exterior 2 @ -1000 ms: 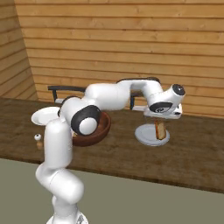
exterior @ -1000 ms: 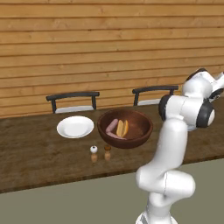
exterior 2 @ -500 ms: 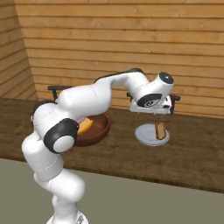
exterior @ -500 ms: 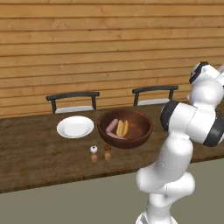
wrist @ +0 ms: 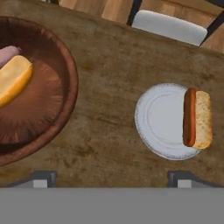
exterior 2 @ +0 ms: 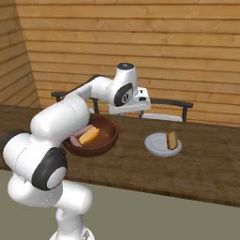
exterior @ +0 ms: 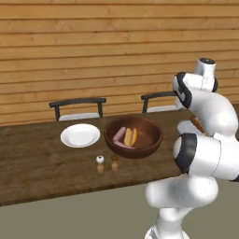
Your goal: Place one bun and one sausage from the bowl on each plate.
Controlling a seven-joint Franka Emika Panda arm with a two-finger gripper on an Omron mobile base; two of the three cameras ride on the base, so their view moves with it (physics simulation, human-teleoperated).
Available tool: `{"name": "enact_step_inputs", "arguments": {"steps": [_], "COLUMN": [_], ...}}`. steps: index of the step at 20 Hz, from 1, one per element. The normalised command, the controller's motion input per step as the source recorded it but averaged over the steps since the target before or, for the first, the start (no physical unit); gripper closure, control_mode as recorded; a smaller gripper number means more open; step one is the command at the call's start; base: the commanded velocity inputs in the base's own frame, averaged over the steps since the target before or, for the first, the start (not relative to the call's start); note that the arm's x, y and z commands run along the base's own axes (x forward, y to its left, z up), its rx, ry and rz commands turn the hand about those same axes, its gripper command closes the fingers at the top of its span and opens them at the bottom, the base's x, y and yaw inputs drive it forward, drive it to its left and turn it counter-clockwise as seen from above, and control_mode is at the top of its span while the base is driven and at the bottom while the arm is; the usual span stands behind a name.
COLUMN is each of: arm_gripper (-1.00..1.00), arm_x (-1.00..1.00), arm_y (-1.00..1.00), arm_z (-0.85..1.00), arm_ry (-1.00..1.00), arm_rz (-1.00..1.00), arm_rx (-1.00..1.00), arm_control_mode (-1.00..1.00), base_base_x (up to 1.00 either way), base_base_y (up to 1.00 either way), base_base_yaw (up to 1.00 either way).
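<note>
The dark wooden bowl lies at the left of the hand view with a yellow bun and a pink sausage in it. To its right, a white plate carries one sausage and one bun side by side. My gripper hangs open above the bare table between bowl and plate, with nothing between its fingertips. From the left base, the bowl holds the bun and two sausages, and a second, bare white plate lies left of it.
Two small shakers stand in front of the bowl near the table's front edge. Two dark chairs stand behind the wooden table. A plank wall closes the back.
The arm has swung left, carrying the open gripper from just over the right plate to above the table between that plate and the bowl. The bun and sausage stay on the plate.
</note>
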Motion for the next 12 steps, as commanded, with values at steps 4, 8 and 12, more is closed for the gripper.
{"name": "enact_step_inputs", "arguments": {"steps": [4,8,12], "arm_gripper": [-1.00,-1.00,-1.00], "arm_x": [0.00,0.11,0.01], "arm_y": [1.00,0.66,0.72], "arm_z": [0.09,-0.16,-0.41], "arm_ry": [0.14,0.26,0.05], "arm_rz": [0.00,0.09,0.15], "arm_rx": [-0.17,-0.04,0.01], "arm_control_mode": [-1.00,-1.00,-1.00], "base_base_x": [0.00,0.00,0.00], "base_base_y": [0.00,0.00,0.00], "base_base_yaw": [0.00,0.00,0.00]}}
